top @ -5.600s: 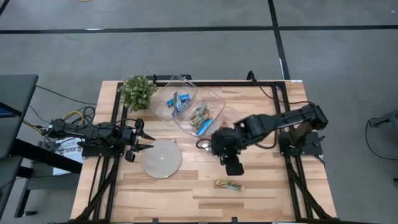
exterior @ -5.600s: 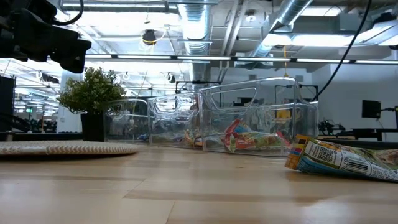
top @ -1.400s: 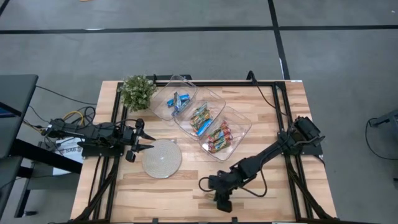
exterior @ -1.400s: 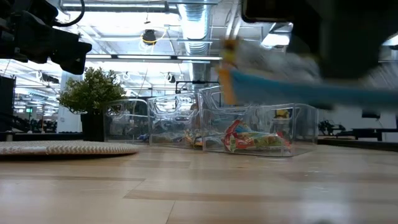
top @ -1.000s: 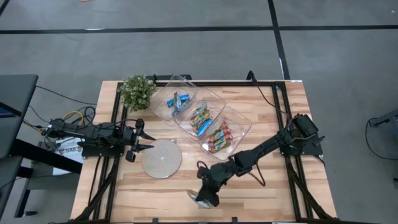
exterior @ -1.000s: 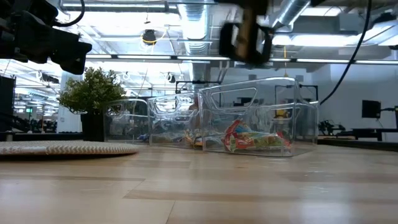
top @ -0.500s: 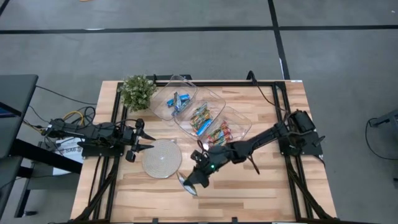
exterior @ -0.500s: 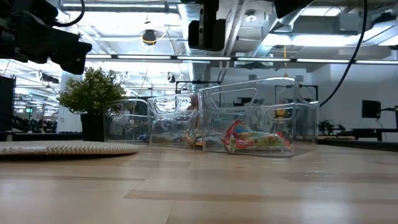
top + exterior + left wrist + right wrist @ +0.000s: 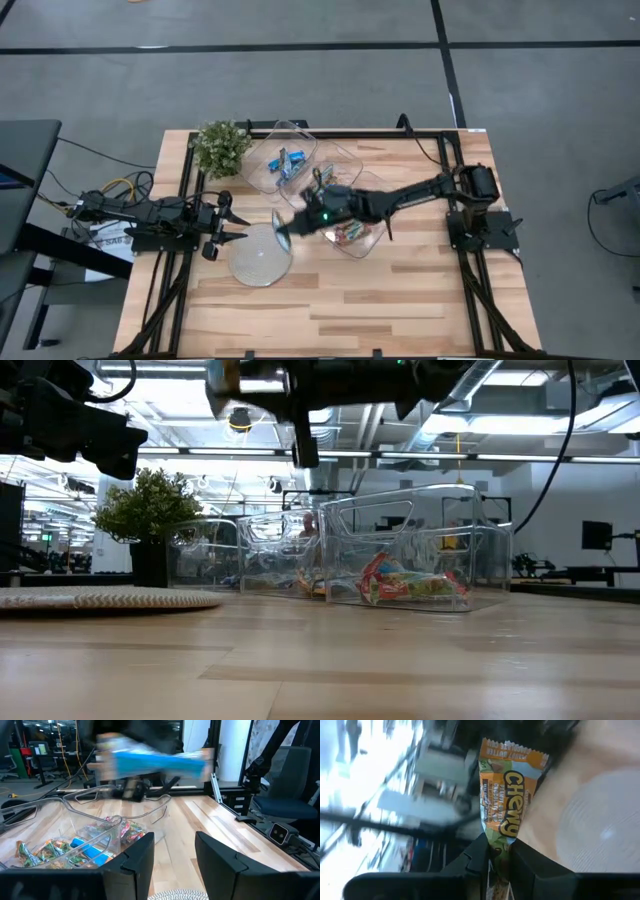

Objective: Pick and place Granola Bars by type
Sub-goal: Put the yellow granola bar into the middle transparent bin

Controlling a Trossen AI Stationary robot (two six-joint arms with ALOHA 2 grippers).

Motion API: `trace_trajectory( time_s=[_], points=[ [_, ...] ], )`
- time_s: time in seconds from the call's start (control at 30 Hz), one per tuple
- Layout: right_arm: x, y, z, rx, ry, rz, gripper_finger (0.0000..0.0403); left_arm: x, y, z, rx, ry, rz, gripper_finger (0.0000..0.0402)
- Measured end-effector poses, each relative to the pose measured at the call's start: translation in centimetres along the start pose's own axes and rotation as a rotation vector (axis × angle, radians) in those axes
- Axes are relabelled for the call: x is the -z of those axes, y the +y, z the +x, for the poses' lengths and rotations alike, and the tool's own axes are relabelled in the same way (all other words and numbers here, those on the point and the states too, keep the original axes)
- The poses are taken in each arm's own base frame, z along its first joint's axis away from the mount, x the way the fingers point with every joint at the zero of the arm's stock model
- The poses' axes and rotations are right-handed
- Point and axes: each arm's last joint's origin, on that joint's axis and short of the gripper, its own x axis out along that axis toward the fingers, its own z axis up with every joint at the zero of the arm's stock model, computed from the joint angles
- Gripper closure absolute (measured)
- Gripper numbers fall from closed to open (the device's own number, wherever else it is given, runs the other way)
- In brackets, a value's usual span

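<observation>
My right gripper (image 9: 290, 228) hangs above the table by the far right rim of the round grey disc (image 9: 260, 258). It is shut on a Granola Bar (image 9: 506, 800) in an orange, green and blue wrapper. In the left wrist view this bar (image 9: 155, 760) is a blue blur. More Granola Bars lie in the clear trays: blue-and-white ones (image 9: 285, 162) in the far tray, multicoloured ones (image 9: 348, 233) in the near tray. My left gripper (image 9: 228, 222) waits open at the table's left side, left of the disc. My right gripper pinches the bar (image 9: 496, 851) near its middle between its two fingers. The rest of the wrapper sticks out to both sides of the fingertips, crosswise to them. The fingers reach in nearly level from the table's right. The bar is lifted clear of the table.
Three clear trays stand in a slanting row from the far tray (image 9: 298, 130) to the near tray (image 9: 368, 246), and my right arm passes over the middle one. A small potted plant (image 9: 221, 147) stands at the far left corner. Bare wood (image 9: 380, 300) lies along the near side.
My right gripper has swung with the bar from the table's near edge toward the far left. It has rolled its wrist, and now hangs by the disc's far right rim next to the trays. The bar has stayed in the hold, clear of the table.
</observation>
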Motion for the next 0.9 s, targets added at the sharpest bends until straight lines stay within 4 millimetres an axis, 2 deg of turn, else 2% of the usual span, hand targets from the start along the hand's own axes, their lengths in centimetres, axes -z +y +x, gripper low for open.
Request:
trace_trajectory(
  time_s=[0.27, 0.47, 0.7, 0.8, 0.9],
  points=[
    [-4.2, -2.1, -1.6, 0.177, -0.231, 0.119, 0.0353, 0.0, 0.0, 0.0, 0.0, 0.0, 0.0, 0.0264],
    [-6.1, -2.7, -3.9, 0.403, -0.427, 0.145, 0.0353, 0.0, 0.0, 0.0, 0.0, 0.001, 0.0, 0.0264],
    [-6.4, -3.5, -7.4, 0.736, -0.546, 0.224, 0.0353, 0.0, 0.0, 0.0, 0.0, 0.0, 0.0, 0.0264],
    [-6.0, -3.8, -8.5, 0.843, -0.54, 0.276, 0.0353, 0.0, 0.0, 0.0, 0.0, 0.0, 0.0, 0.0264],
    [-5.7, -4.2, -8.9, 0.901, -0.496, 0.286, 0.0353, 0.0, 0.0, 0.0, 0.0, 0.0, 0.0, 0.0264]
  ],
)
